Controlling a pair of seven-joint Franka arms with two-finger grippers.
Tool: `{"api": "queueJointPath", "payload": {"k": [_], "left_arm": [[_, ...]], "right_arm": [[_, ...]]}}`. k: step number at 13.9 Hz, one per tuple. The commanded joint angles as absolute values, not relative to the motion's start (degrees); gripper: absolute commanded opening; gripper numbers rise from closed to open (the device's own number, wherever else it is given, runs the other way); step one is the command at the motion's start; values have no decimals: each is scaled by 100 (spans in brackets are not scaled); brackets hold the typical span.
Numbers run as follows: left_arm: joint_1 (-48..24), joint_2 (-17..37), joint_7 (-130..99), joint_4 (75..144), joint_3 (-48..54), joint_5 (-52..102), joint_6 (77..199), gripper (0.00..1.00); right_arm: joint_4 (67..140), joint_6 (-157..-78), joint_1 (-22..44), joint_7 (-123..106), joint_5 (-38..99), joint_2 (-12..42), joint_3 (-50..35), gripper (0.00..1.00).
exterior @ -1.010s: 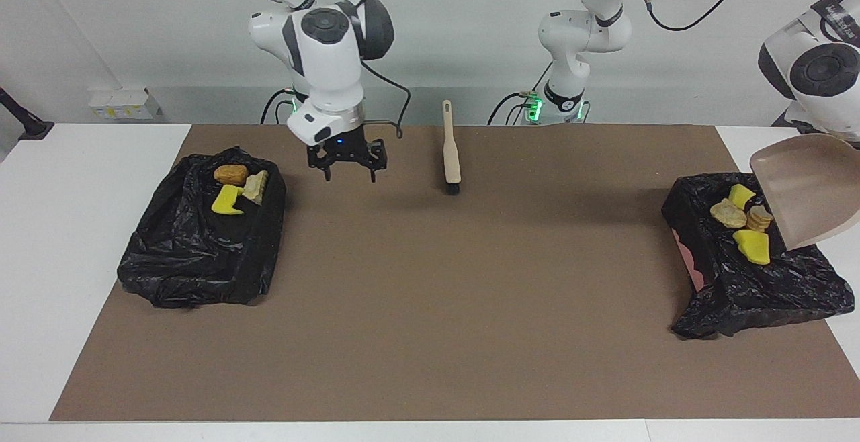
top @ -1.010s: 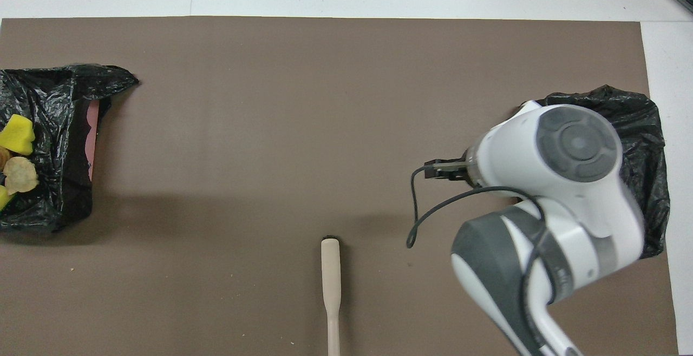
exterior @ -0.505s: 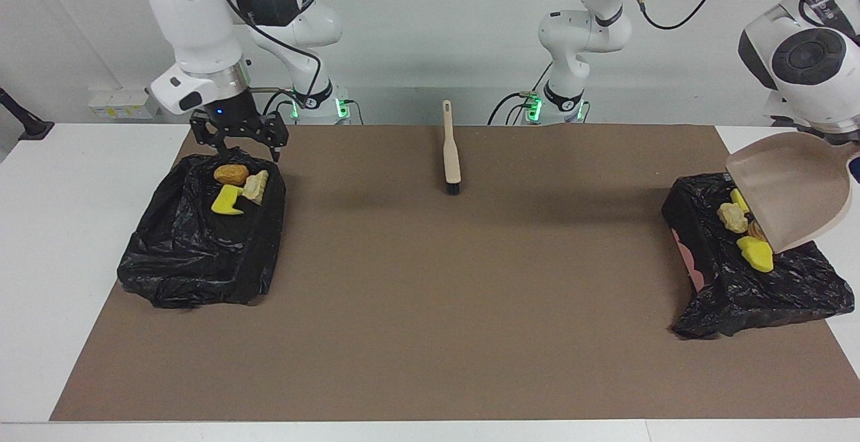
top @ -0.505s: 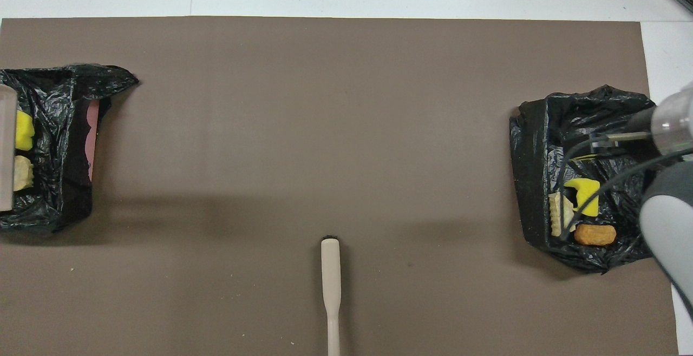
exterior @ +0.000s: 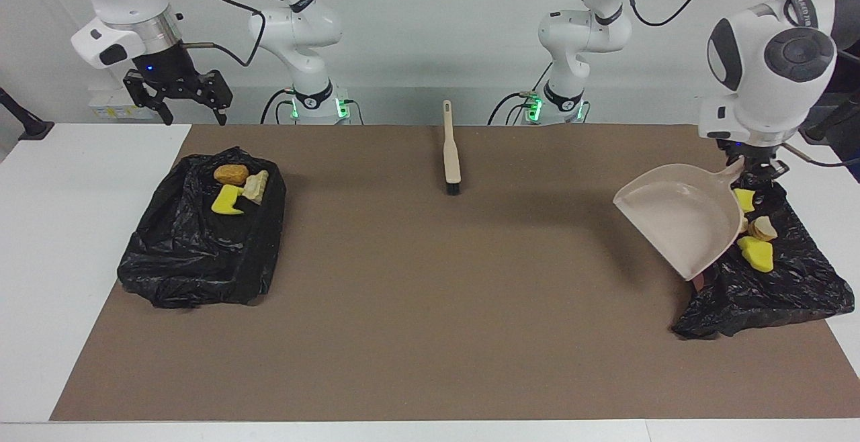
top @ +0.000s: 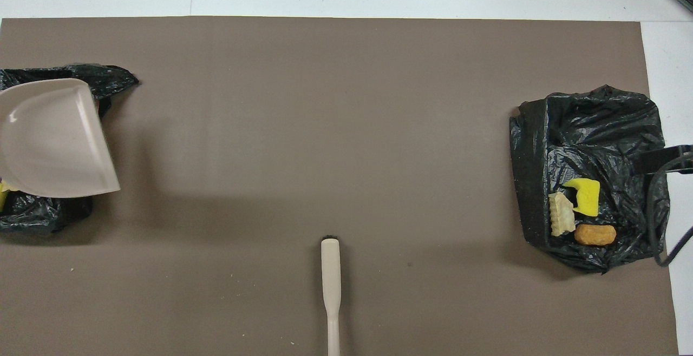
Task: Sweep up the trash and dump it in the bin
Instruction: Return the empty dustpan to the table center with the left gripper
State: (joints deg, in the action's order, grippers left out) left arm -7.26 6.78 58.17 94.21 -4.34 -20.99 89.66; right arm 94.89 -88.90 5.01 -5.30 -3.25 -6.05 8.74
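The trash lies in two black-lined bins. Three scraps (exterior: 236,187) sit in the bin (exterior: 195,274) at the right arm's end of the table, on the part of it nearest the robots. The other scraps (exterior: 756,237) lie in the bin (exterior: 772,294) at the left arm's end, partly hidden by the dustpan (exterior: 678,224).

The left gripper (exterior: 751,168) pinches the dustpan's handle, and the pan hangs tilted over that bin's edge, its mouth toward the middle of the table. It looks empty. The risk I see is that the pan's lip catches the loose black liner when it goes away, and this could pull the liner or tip scraps out onto the brown mat (exterior: 430,307).

The right gripper (exterior: 178,93) hangs spread and empty above the table's edge near its bin, waiting. The brush (exterior: 451,153) lies alone on the mat, near the robots.
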Motion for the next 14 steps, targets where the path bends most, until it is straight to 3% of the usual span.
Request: {"api": "queueJointPath", "payload": {"k": [1, 5, 11, 14], "left_arm": [[-747, 492, 4400, 9764, -10, -1409, 9017, 0], [-738, 764, 2019, 9809, 885, -870, 9350, 0], [-782, 1782, -1314, 9686, 2441, -703, 10625, 0], [-931, 2126, -2590, 9598, 2636, -721, 11248, 0]], "right_arm": [[9571, -8789, 501, -606, -272, -703, 817, 100], [9580, -8824, 536, -598, -281, -703, 817, 100], [9571, -8833, 536, -606, -273, -694, 817, 100], [9563, -8842, 527, -598, -281, -677, 817, 100]]}}
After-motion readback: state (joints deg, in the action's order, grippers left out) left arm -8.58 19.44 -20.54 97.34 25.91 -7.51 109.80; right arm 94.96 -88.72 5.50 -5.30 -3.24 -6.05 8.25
